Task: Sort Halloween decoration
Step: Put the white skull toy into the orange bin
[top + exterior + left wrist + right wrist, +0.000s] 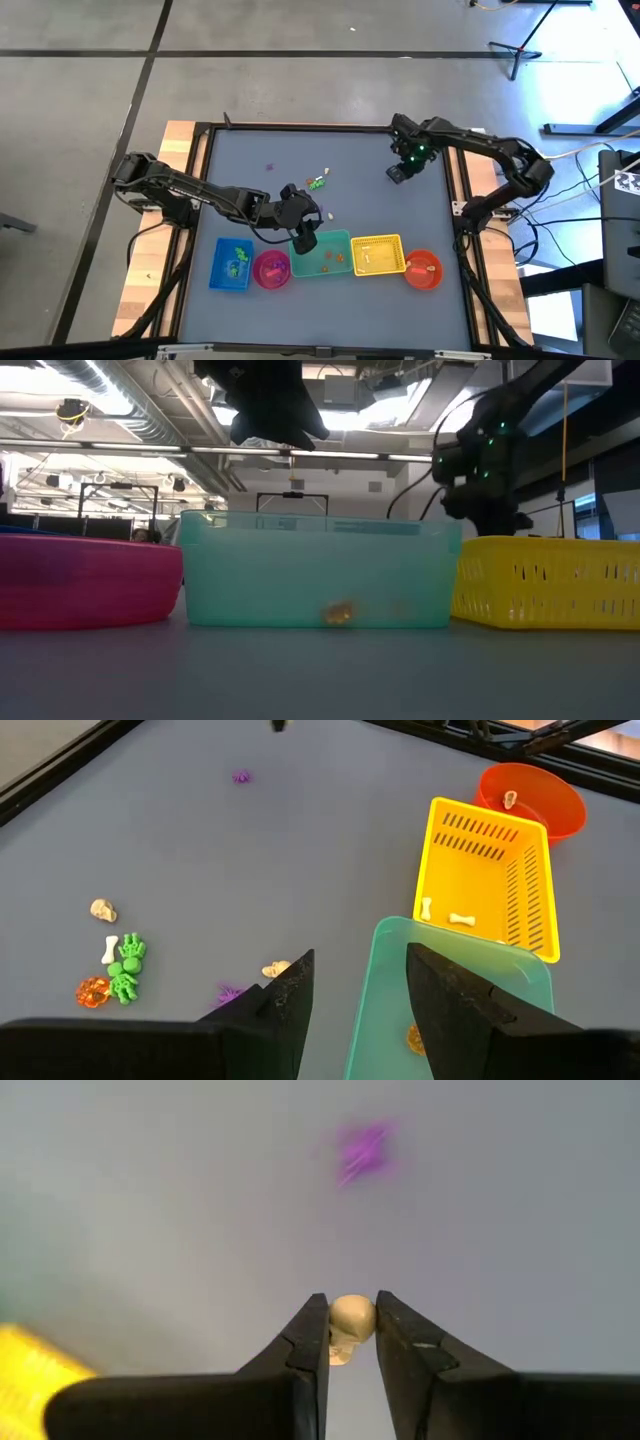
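Note:
Small Halloween trinkets lie loose on the grey table: a green, white and orange cluster (122, 970), a cream skull (102, 909) and purple pieces (230, 992). My right gripper (352, 1305) is above the table's far right part (398, 174), shut on a tiny cream skull (350, 1323). My left gripper (355, 985) stands open over the teal container's (322, 255) far edge, with nothing between its fingers. It shows high above that container in the low view (268, 405). My right gripper pinches the cream skull's two sides (350, 1312) between its two fingers, only at their free ends. The fingers come from above, pointing steeply down. The skull is lifted clear of the table.
A row of containers stands along the near edge: blue (232, 263), pink (272, 268), teal, a yellow basket (377, 254) holding white bones (460, 919), and an orange bowl (424, 268). An orange trinket (338, 614) lies in the teal one. A purple trinket (365, 1148) lies below the right gripper.

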Tool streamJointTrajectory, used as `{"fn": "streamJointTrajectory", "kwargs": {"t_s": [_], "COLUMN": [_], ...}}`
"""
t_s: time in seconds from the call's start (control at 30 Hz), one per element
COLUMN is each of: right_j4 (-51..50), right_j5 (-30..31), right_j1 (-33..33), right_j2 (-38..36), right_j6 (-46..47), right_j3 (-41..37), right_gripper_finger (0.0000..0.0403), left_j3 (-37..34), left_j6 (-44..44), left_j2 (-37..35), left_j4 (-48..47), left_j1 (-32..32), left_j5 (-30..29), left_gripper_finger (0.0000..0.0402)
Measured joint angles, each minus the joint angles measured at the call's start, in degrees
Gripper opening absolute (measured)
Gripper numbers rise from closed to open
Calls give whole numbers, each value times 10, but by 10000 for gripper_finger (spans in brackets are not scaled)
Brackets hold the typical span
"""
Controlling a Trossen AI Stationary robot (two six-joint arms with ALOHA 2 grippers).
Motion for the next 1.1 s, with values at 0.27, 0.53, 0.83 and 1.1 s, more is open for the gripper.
{"fn": "streamJointTrajectory", "kwargs": {"t_s": [0.27,0.53,0.83,1.1], "right_j4": [-66,-115,-149,-146], "right_j5": [-8,-8,-42,-44], "right_j1": [150,368,551,614], "right_j2": [-78,-123,-125,-125], "right_j6": [1,80,93,93], "right_j3": [0,1,1,1], "right_gripper_finger": [63,63,63,80], "left_j3": [0,0,0,0], "left_j6": [0,0,0,1], "left_j2": [0,0,0,0], "left_j4": [0,0,0,0], "left_j1": [0,0,0,0], "left_j5": [0,0,0,0], "left_gripper_finger": [144,144,144,144]}}
